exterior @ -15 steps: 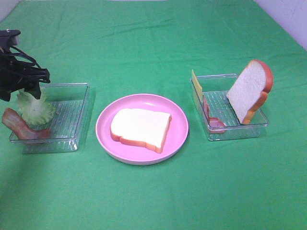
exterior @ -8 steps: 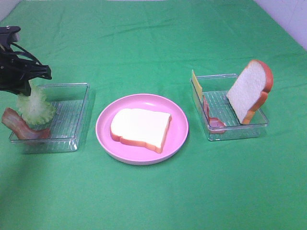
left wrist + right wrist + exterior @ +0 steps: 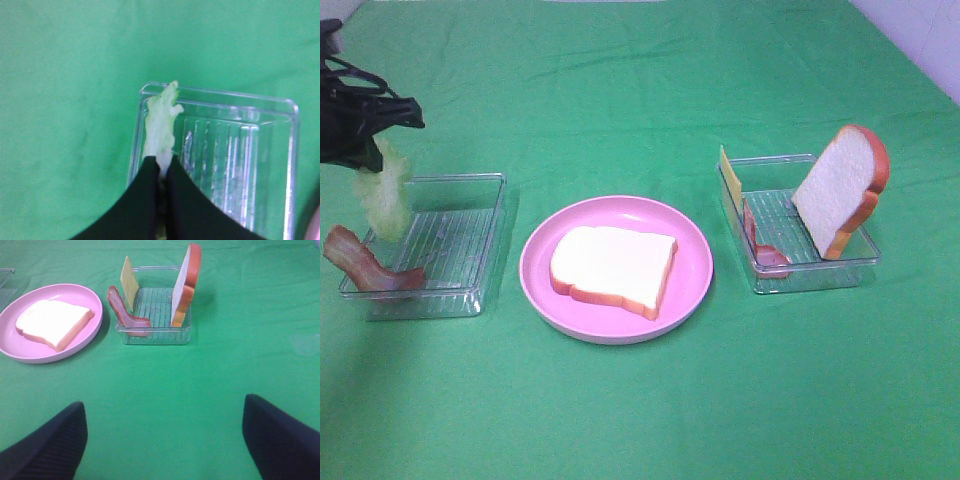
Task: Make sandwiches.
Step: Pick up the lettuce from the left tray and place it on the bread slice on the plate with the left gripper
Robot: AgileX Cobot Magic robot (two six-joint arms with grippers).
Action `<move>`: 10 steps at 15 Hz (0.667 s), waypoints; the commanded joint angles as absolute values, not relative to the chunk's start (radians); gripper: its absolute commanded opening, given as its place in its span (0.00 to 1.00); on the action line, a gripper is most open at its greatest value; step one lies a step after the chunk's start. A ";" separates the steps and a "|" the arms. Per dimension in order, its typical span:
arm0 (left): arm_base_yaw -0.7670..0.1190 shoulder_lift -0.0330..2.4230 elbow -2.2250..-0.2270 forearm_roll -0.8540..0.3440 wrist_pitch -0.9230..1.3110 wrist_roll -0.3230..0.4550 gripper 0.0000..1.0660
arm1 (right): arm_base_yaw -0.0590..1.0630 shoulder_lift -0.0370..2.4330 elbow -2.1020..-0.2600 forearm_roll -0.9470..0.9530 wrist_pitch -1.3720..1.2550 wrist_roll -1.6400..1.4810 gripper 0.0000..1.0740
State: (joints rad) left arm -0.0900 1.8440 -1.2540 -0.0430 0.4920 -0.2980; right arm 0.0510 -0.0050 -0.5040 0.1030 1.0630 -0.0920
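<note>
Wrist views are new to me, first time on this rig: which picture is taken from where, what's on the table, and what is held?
This is a robot with two arms, each ending in a claw. The wide picture comes from a high camera off the arms; the other two come from a camera on each wrist. On the green cloth sit a pink plate with one bread slice lying flat, a left tray with a bacon strip, and a right tray with a cheese square, a meat piece and a second bread slice on edge. The left claw is shut on a lettuce leaf over the left tray. The right claw is open, empty.
</note>
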 commanded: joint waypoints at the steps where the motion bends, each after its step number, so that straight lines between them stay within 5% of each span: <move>1: -0.106 1.799 -1.257 -0.133 0.476 -0.280 0.00 | 0.046 -0.019 -0.502 0.104 1.065 -0.107 0.74; 4: -0.164 1.787 -1.257 -0.370 0.470 -0.105 0.00 | 0.046 -0.019 -0.502 0.104 1.065 -0.107 0.74; 5: -0.190 1.787 -1.257 -0.464 0.460 -0.023 0.00 | 0.046 -0.019 -0.502 0.104 1.065 -0.107 0.74; 6: -0.253 1.788 -1.257 -0.679 0.454 0.134 0.00 | 0.046 -0.019 -0.502 0.104 1.065 -0.107 0.74; 7: -0.266 1.789 -1.257 -0.734 0.454 0.167 0.00 | 0.046 -0.019 -0.502 0.104 1.065 -0.107 0.74; 8: -0.318 1.791 -1.257 -0.878 0.454 0.289 0.00 | 0.046 -0.019 -0.502 0.104 1.065 -0.107 0.74; 10: -0.371 1.791 -1.257 -0.982 0.452 0.380 0.00 | 0.046 -0.019 -0.502 0.104 1.065 -0.107 0.74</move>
